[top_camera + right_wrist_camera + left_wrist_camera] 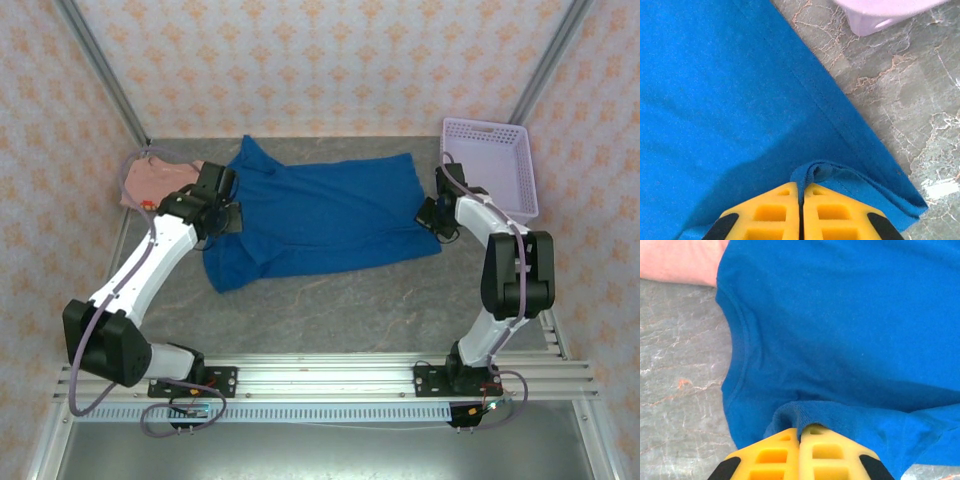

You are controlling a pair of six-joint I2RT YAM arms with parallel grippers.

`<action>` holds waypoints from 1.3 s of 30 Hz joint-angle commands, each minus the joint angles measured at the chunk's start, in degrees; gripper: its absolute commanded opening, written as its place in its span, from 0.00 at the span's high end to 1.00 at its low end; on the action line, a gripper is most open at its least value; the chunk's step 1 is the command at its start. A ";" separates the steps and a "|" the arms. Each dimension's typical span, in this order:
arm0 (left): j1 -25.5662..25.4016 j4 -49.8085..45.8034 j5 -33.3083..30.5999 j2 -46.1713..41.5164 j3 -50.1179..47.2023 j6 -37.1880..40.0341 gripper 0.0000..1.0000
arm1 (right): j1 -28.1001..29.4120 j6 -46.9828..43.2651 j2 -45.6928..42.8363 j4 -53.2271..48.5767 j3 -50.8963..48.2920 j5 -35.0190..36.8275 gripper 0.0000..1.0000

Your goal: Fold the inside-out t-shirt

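The royal-blue inside-out t-shirt (320, 215) lies spread across the middle of the grey table, its length running left to right. My left gripper (228, 212) is at its left end by the collar, shut on a raised fold of blue cloth (805, 415) between the yellow fingers (775, 452). The curved neckline seam (737, 347) runs just beyond it. At the shirt's right end my right gripper (437, 215) is shut on a pinched ridge of the hem (812, 172), with the stitched hem edge (840, 107) running diagonally past it.
A salmon-pink shirt (152, 180) lies at the back left, partly under the blue one. A lilac plastic basket (490, 165) stands at the back right, close to the right arm. Bare marbled table (330, 310) spreads in front of the shirt.
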 commanded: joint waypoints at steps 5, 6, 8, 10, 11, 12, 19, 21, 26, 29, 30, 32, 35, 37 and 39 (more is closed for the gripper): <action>1.73 2.37 0.01 3.99 4.59 1.09 1.00 | 0.16 -2.28 1.34 -1.13 2.23 6.23 0.92; 2.04 2.54 0.37 4.33 4.90 0.85 1.00 | 0.16 -2.36 1.50 -1.22 2.36 6.53 0.92; 2.50 2.81 0.81 5.12 5.51 0.85 1.00 | 0.15 -2.54 1.68 -1.32 2.62 7.16 0.93; 2.65 2.66 0.86 5.99 6.20 1.03 1.00 | 0.16 -2.62 1.90 -1.47 3.05 7.23 0.93; 2.87 2.63 0.77 6.29 6.51 0.98 1.00 | 0.16 -2.65 2.06 -1.49 3.24 7.25 0.93; 3.02 2.93 0.85 6.57 6.51 1.02 1.00 | 0.16 -2.65 2.16 -1.38 3.32 7.14 0.93; 3.60 3.55 1.29 9.73 7.74 0.75 1.00 | 0.64 -2.29 4.33 -1.05 5.19 6.12 0.92; 3.54 3.76 1.00 10.18 7.61 0.64 1.00 | 1.03 -2.27 5.05 -1.01 5.88 6.19 0.92; 3.80 4.03 0.82 11.25 7.76 0.50 1.00 | 1.74 -2.32 7.48 -1.21 7.87 6.46 0.90; 3.93 4.39 0.64 12.18 8.12 0.58 1.00 | 1.89 -2.42 8.60 -1.23 8.55 7.12 0.86; 3.94 4.40 0.55 12.58 8.26 0.60 1.00 | 1.98 -2.38 8.84 -1.23 8.62 7.30 0.84; 4.07 4.66 0.56 13.57 8.90 0.74 1.00 | 2.00 -2.54 9.22 -1.11 8.80 7.75 0.79; 4.22 4.68 0.30 15.51 10.29 0.94 1.00 | 2.00 -2.88 9.28 -1.36 9.26 7.73 0.73; 4.49 4.45 0.21 16.75 11.35 1.17 1.00 | 2.00 -3.32 9.13 -1.58 9.60 7.61 0.70; 4.92 4.57 0.10 17.71 12.26 1.11 1.00 | 2.00 -3.78 8.64 -1.91 9.92 7.99 0.68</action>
